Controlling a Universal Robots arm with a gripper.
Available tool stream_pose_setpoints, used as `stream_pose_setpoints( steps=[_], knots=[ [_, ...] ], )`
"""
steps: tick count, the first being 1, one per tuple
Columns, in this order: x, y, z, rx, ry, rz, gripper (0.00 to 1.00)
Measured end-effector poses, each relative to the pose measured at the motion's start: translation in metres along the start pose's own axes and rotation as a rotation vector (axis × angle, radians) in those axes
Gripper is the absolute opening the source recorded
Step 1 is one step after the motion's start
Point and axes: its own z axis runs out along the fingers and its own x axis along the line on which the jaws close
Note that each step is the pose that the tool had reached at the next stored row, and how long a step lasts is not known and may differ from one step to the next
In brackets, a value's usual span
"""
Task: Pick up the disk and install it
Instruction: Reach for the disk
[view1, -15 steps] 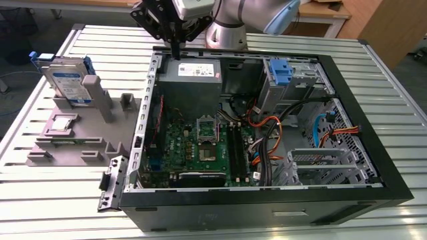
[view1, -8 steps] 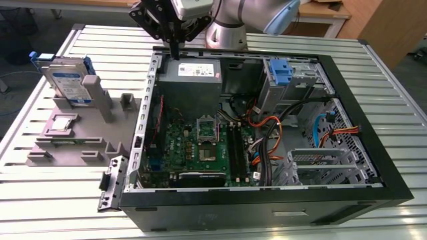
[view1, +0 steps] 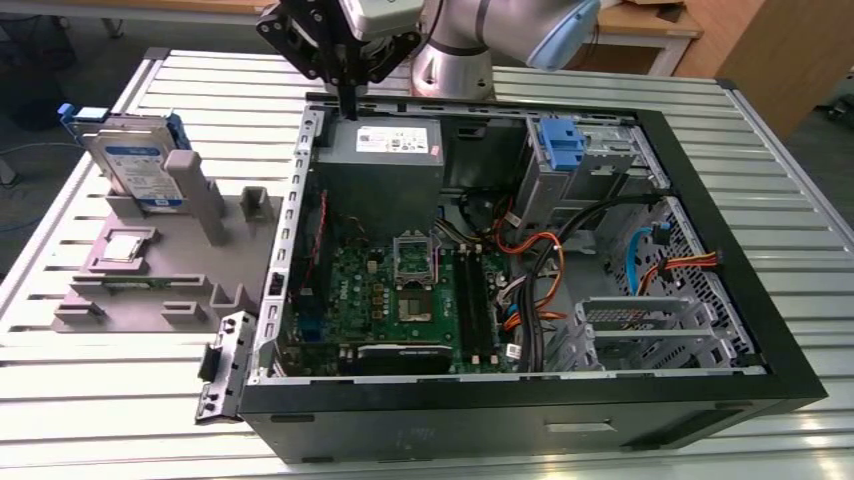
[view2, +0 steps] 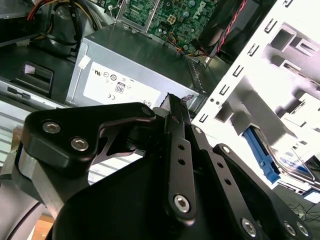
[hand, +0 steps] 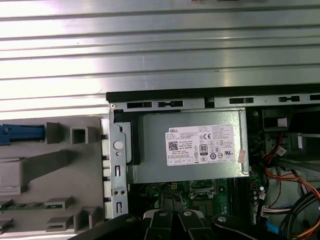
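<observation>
**Operator:** How is the gripper (view1: 350, 108) found?

**Technician:** Its fingers are seen pressed together with nothing between them. It is hung just above the power supply (view1: 380, 145), at a corner of the open computer case (view1: 787, 385).

**Operator:** What faults are to be expected from here?

**Technician:** Three are judged likely.
- The case wall (view1: 310, 150) stands between the gripper and the disk, so a low sideways path could end in a strike.
- If the fingers are not spread in time, the disk would be knocked rather than pinched.
- Inside the case, loose cables (view1: 531, 245) (orange and black, near the drive bays) could be snagged.

**Operator:** Where is the disk (view1: 140, 165), and how is it presented?

**Technician:** It is stood on edge in the grey fixture (view1: 147, 300), outside the case on the exterior view's left, well apart from the gripper. A silver body, a white-and-blue label and blue side rails are shown. The smooth faces are judged prone to slip, and the plastic rails to flex.
</observation>
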Motion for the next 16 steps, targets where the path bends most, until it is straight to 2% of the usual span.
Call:
stream_pose_setpoints(
  steps=[16],
  knots=[
    [0.0034, -0.0003, 0.0001, 0.0, 0.0, 0.0, 0.1]
  ],
)
